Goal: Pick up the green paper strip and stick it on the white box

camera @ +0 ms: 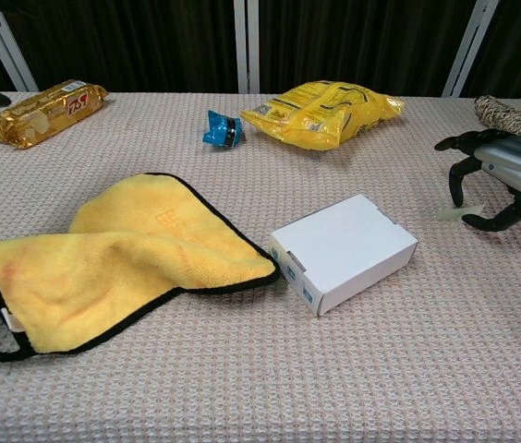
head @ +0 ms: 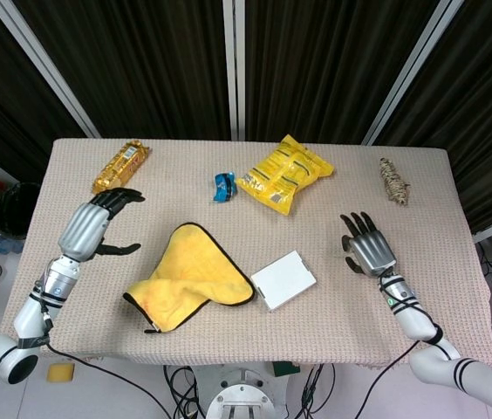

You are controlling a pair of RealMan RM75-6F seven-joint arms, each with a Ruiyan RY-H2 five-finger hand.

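The pale green paper strip (camera: 451,214) lies flat on the table at the right, seen only in the chest view. My right hand (camera: 498,177) hovers just over it, fingers spread and curved down around it, gripping nothing; in the head view that hand (head: 369,247) hides the strip. The white box (head: 283,279) (camera: 344,251) lies near the table's middle, left of the right hand and touching a yellow cloth. My left hand (head: 96,227) stays above the left side of the table, fingers apart and empty.
A yellow cloth (head: 192,278) lies crumpled left of the box. Along the back are a golden snack pack (head: 121,164), a small blue wrapper (head: 222,186), a yellow chip bag (head: 283,173) and a twine bundle (head: 393,181). The table's right edge (head: 460,218) is near the right hand.
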